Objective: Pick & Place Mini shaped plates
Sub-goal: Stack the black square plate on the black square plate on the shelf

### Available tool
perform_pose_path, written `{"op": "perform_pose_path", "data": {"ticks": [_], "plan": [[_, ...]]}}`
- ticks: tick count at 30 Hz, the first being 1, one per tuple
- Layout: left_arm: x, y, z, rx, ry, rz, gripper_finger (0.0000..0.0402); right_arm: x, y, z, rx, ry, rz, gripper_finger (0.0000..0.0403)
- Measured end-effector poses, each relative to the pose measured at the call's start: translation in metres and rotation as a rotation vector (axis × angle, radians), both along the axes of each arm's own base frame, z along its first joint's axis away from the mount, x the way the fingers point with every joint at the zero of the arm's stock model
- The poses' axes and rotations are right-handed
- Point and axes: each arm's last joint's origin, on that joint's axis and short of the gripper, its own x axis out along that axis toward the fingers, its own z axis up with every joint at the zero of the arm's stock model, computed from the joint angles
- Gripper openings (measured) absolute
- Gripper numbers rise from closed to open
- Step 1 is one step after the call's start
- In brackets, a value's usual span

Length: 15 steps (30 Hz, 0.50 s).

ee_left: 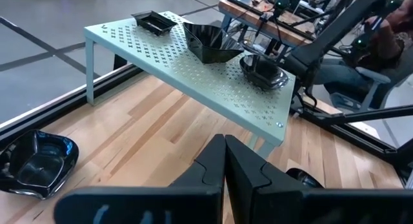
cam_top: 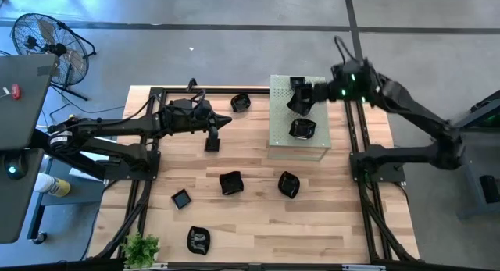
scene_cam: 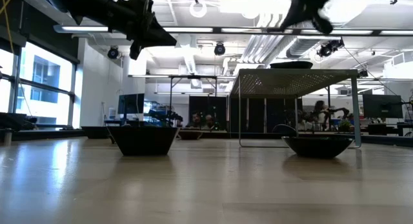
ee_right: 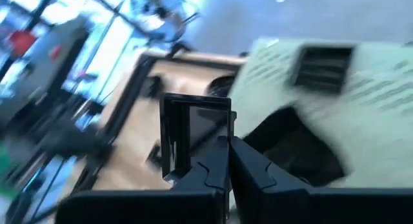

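My right gripper [cam_top: 303,98] is over the pale green perforated board [cam_top: 316,142] at the far right, shut on a glossy black dish [ee_right: 193,137]. The dish also shows in the left wrist view [ee_left: 210,42]. A small rectangular dish [cam_top: 298,83] and a round dish [cam_top: 302,129] rest on the board. Several more black dishes lie on the wooden table, among them one at the far side [cam_top: 241,101] and two in the middle [cam_top: 231,182] [cam_top: 288,184]. My left gripper [cam_top: 223,123] is shut and empty above the table, left of the board. My right gripper pinches the black dish by one edge of its rim [ee_right: 218,130] between its two fingers. The dish stands tilted in front of the fingers. In the low view the gripper [scene_cam: 310,8] is well above the board top; whether the dish is clear of the board, I cannot tell.
The board stands on thin legs [scene_cam: 240,111] above the table. Two more dishes lie near the front left [cam_top: 181,198] [cam_top: 199,239]. A small green plant [cam_top: 142,247] sits at the near left corner. Black frame rails [cam_top: 363,146] run along the table's sides.
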Motion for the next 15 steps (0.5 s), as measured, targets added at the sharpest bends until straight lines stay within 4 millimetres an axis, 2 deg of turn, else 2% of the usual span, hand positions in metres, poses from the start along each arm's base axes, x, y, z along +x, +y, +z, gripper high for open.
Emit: {"op": "perform_pose_path", "data": {"ticks": [5, 8, 11, 15], "plan": [[0.0, 0.0, 0.0, 0.005, 0.002, -0.001, 0.0001, 0.0, -0.068, -0.022, 0.041, -0.022, -0.045, 0.0002], [0.0, 0.0, 0.0, 0.022, 0.007, -0.005, 0.0001, 0.002, -0.102, -0.045, 0.105, -0.013, -0.066, 0.0004], [0.0, 0.0, 0.0, 0.044, 0.014, -0.008, 0.0001, 0.002, -0.122, -0.068, 0.183, 0.024, -0.085, 0.0003], [0.0, 0.0, 0.0, 0.083, 0.026, -0.011, 0.0001, 0.004, -0.133, -0.081, 0.214, 0.047, -0.084, 0.0002]]}}
